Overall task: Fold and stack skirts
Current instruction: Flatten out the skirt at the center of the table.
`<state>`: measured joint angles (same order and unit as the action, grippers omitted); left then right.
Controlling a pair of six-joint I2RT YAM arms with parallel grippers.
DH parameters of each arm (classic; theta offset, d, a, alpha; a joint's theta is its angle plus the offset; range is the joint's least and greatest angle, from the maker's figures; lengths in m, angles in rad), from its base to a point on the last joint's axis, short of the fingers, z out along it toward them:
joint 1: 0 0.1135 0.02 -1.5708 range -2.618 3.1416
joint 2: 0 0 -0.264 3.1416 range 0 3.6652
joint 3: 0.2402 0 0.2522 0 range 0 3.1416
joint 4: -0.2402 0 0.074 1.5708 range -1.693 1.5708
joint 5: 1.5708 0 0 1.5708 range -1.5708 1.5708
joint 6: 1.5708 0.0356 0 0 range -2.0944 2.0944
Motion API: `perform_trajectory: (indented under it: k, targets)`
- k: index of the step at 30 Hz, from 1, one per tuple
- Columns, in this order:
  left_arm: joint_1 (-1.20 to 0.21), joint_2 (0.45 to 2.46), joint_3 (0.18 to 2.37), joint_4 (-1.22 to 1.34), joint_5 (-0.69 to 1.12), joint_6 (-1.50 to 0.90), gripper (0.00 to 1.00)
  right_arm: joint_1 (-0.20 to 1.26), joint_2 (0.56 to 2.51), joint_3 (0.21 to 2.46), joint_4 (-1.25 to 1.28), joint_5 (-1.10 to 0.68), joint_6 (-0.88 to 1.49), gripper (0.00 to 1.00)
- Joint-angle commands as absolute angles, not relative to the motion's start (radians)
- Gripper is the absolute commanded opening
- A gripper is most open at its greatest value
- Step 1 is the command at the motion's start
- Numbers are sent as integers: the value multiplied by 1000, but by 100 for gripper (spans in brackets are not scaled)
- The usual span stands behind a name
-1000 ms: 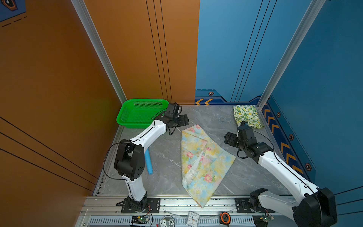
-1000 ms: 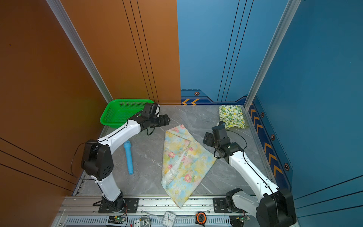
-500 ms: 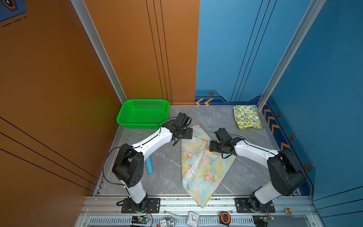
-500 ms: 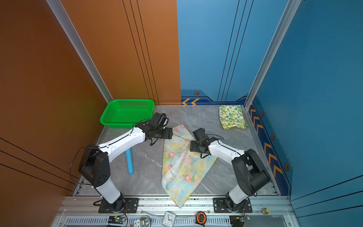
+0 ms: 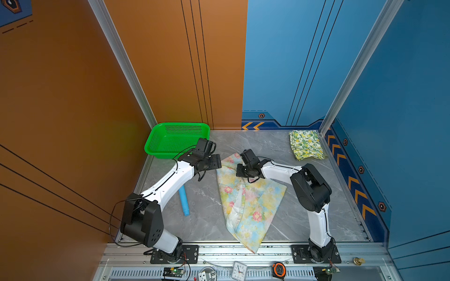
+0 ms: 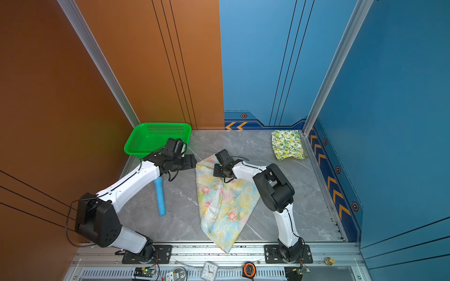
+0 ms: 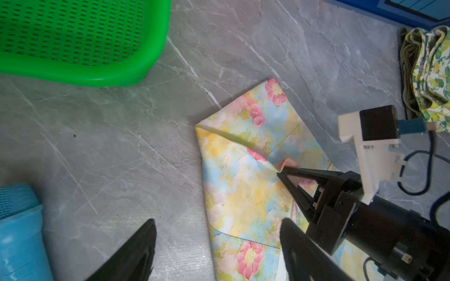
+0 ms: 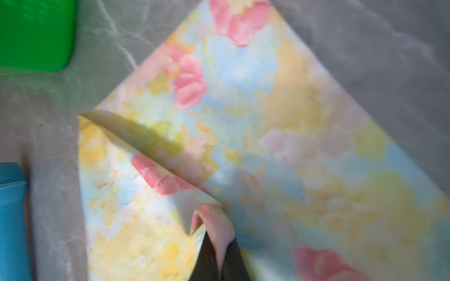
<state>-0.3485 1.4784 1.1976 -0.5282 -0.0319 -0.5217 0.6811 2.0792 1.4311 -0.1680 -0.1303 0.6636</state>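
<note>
The pastel flowered skirt lies spread in the middle of the table in both top views. My right gripper is shut on a small raised pinch of its cloth near the far end; from the left wrist view its black fingertips show closed on that fold. My left gripper hangs open over the skirt's left edge, holding nothing, close beside the right one. The lemon-print skirt lies folded in the back right corner, with an olive-green skirt showing beneath it.
A green perforated basket stands at the back left, just behind my left wrist. A light-blue toy lies on the table under the left arm. A small clock and a tape measure sit on the front rail.
My right gripper has swung left from near the lemon skirt onto the flowered skirt and shut on a fold. My left gripper has come forward from the basket to the skirt's edge.
</note>
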Motion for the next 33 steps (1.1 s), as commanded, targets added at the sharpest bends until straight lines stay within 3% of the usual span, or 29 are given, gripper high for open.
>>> perform_trajectory:
  k: [1, 5, 6, 9, 11, 12, 21, 33]
  targets:
    - [-278, 1400, 1149, -541, 3, -581, 80, 756, 2115, 1556, -183, -173, 717, 0]
    - [-205, 1329, 1102, -511, 25, -618, 80, 819, 2155, 1656, -184, -234, 733, 1]
    - [-196, 1318, 1098, -511, 22, -623, 80, 829, 2156, 1673, -181, -265, 728, 12]
    - [-181, 1298, 1091, -510, 17, -628, 80, 832, 2120, 1664, -171, -310, 697, 59]
    - [-179, 1290, 1086, -511, 14, -634, 80, 813, 2082, 1609, -168, -288, 694, 77]
    - [-178, 1286, 1083, -511, 9, -637, 80, 798, 2025, 1574, -166, -273, 692, 80]
    - [-190, 1283, 1074, -505, 5, -629, 80, 628, 1794, 1275, -367, 33, 641, 79]
    - [-299, 1380, 1137, -507, -9, -599, 80, 580, 1880, 1220, -425, 63, 616, 77]
